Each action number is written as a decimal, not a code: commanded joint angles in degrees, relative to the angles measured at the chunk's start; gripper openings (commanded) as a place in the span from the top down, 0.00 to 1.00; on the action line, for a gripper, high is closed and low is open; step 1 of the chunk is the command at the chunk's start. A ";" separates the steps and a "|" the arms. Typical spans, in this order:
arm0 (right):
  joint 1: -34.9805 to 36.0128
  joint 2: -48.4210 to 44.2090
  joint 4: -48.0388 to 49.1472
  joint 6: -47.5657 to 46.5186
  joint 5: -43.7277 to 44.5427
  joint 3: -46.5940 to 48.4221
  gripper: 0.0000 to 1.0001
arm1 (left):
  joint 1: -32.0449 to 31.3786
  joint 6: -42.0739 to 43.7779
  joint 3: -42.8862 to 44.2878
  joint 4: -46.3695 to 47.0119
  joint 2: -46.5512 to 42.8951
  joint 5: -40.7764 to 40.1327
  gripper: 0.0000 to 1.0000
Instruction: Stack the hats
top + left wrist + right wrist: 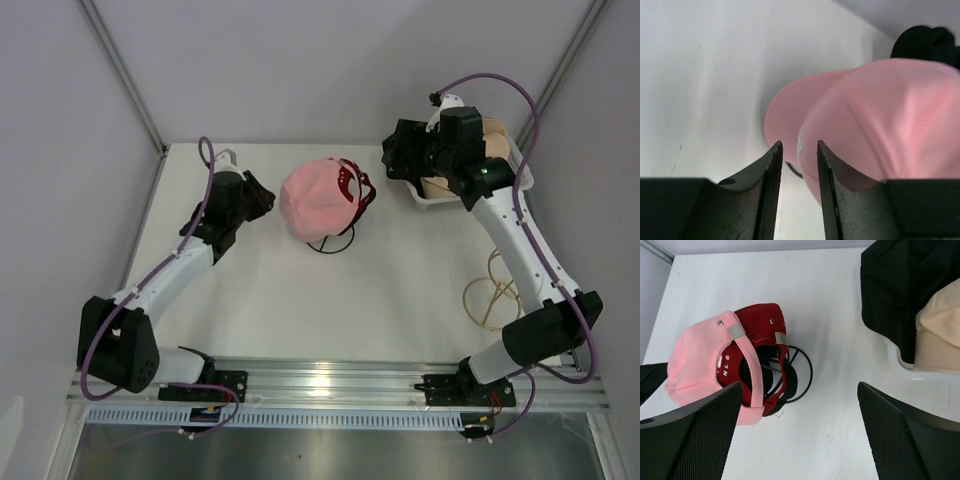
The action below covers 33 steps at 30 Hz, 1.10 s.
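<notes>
**White table, walled booth: two caps stacked at centre, both grippers off them**

Pale grey walls close in a white table. I'm reading this off the overhead and both wrist cameras.

- Stack: a pink cap sits mid-table, a little toward the far edge, over a red cap. The right wrist view shows the red cap nested inside the pink one, strap ends toward that camera. A black wire ring shows under them; I can't tell what it belongs to.
- Left gripper: just beside the pink cap on its left. In its own camera the left gripper has its jaws parted by a narrow gap. Nothing sits between them, and the pink cap's crown fills the view just beyond the fingertips.
- Right gripper: at the near-left corner of the white basket, right of the stack. The right gripper is spread wide, holding nothing.
- Basket: a black hat and a tan hat lie in it, the black one draped over the rim.
- A beige looped cord lies on the table beside the right arm.
</notes>
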 commanded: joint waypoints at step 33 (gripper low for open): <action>0.08 18.89 16.16 3.50 -6.24 -5.85 0.47 | -14.67 17.53 52.89 -26.49 30.83 6.29 0.44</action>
